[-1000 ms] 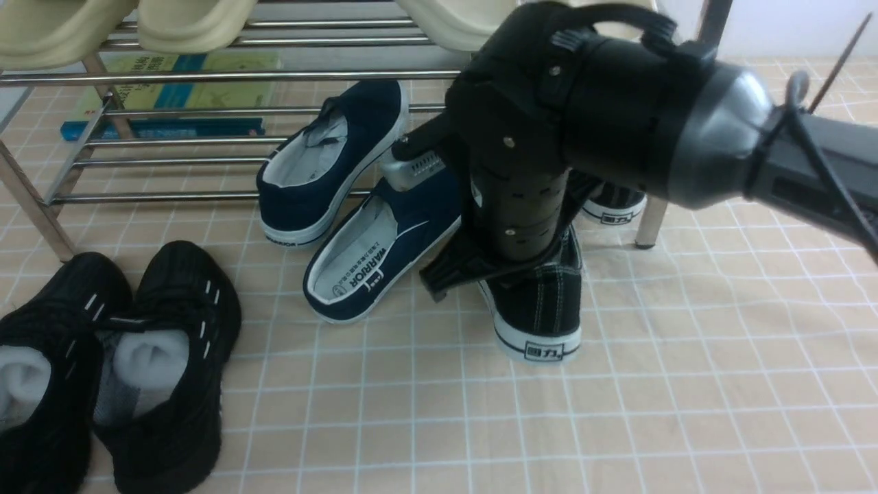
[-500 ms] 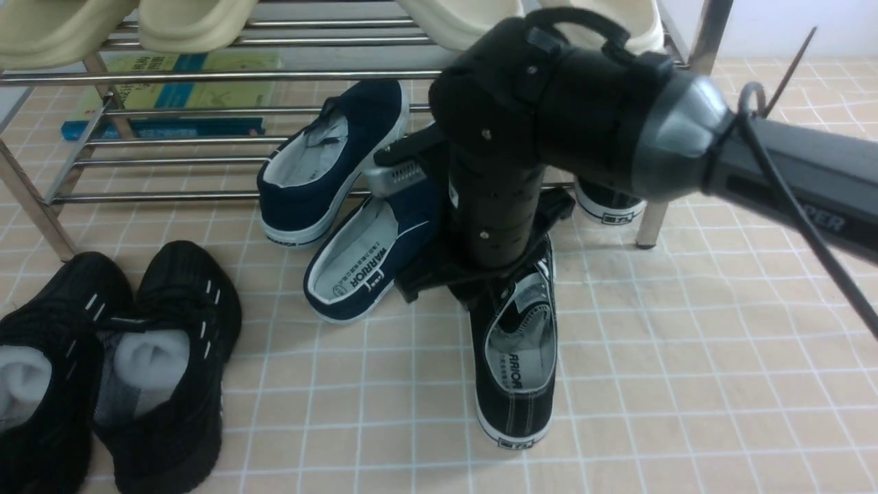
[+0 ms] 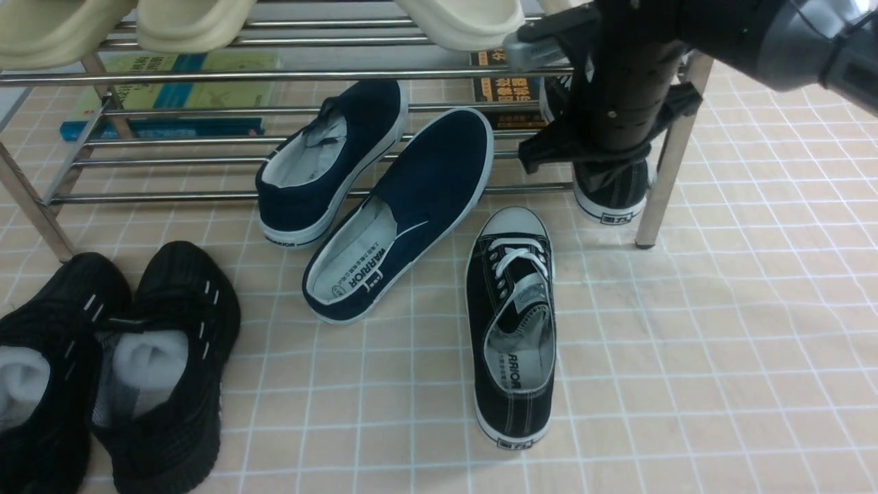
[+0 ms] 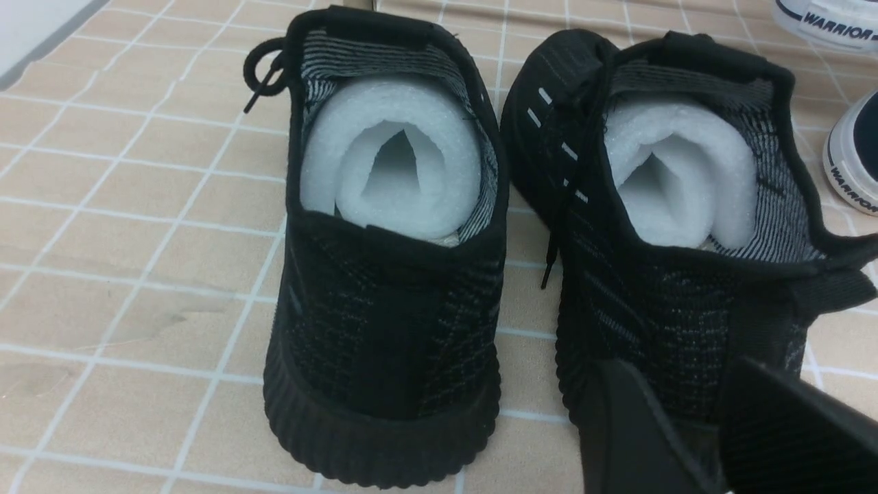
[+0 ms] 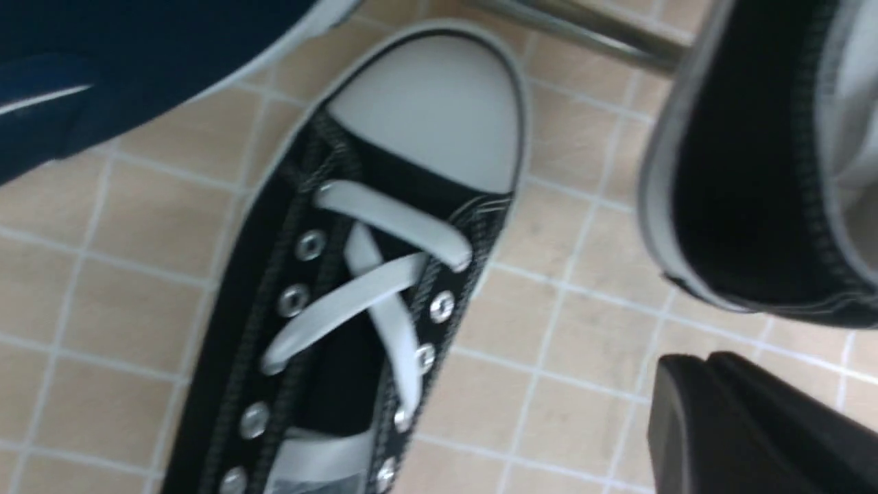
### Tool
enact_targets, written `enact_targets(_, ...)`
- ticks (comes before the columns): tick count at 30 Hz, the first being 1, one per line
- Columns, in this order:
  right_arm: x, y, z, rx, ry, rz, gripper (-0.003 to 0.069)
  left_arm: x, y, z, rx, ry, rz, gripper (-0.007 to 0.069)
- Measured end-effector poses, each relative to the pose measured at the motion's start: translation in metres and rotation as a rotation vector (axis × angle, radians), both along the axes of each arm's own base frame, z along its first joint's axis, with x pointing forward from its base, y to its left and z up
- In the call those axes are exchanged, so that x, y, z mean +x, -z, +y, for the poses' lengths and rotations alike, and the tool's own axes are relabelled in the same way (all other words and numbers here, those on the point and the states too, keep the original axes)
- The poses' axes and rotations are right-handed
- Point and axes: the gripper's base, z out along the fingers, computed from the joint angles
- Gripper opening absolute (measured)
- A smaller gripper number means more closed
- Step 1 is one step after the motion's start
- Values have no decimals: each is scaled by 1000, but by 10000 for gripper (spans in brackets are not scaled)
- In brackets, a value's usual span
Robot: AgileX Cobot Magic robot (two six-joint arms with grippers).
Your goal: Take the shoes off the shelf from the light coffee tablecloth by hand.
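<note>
One black canvas shoe (image 3: pixel 511 329) with white laces lies flat on the light coffee tablecloth (image 3: pixel 720 357), toe toward the shelf (image 3: pixel 226 75). Its mate (image 3: pixel 610 195) sits at the shelf's right end, heel outward, partly hidden by my right arm. My right gripper (image 3: pixel 607 168) hangs over that mate; in the right wrist view its tips (image 5: pixel 693 374) are shut with nothing between them, between the laced shoe (image 5: pixel 384 274) and the mate (image 5: pixel 748 171). My left gripper (image 4: pixel 713 425) is open just behind the heel of a black knit sneaker (image 4: pixel 686 226).
Two navy slip-ons (image 3: pixel 329 158) (image 3: pixel 405 213) lie half off the lower rails. The black knit pair (image 3: pixel 164 357) stands at front left. Cream slippers (image 3: pixel 192 20) rest on the top tier, books (image 3: pixel 171 89) behind the shelf. A steel leg (image 3: pixel 662 185) stands beside the right arm.
The right gripper let go of the canvas shoe, which now lies flat on the cloth. The arm rose and swung back right to the shelf's end, uncovering the second navy slip-on.
</note>
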Motion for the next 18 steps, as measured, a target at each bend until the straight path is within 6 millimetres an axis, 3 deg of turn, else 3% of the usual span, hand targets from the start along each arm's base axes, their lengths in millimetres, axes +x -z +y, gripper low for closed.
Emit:
enact_targets(2,3,0,-1,-10,-2,-24,143,0,0,0,0,0,0,242)
enact_targets(3,6,-2,-2,-21,-7,-62,213,0,0,0,0,0,0,242)
enact_targets(6,11,-5,-2,-18,-18,-128,305,0,0,0,0,0,0,242)
enact_targets(8,15,-6,-1,-6,-25,-164,344,0,0,0,0,0,0,242)
enact_targets(13,23,3,3,-7,-41,-198,363,0,0,0,0,0,0,242)
enact_targets(18,37,30,8,-61,-63,-205,317,0,0,0,0,0,0,242)
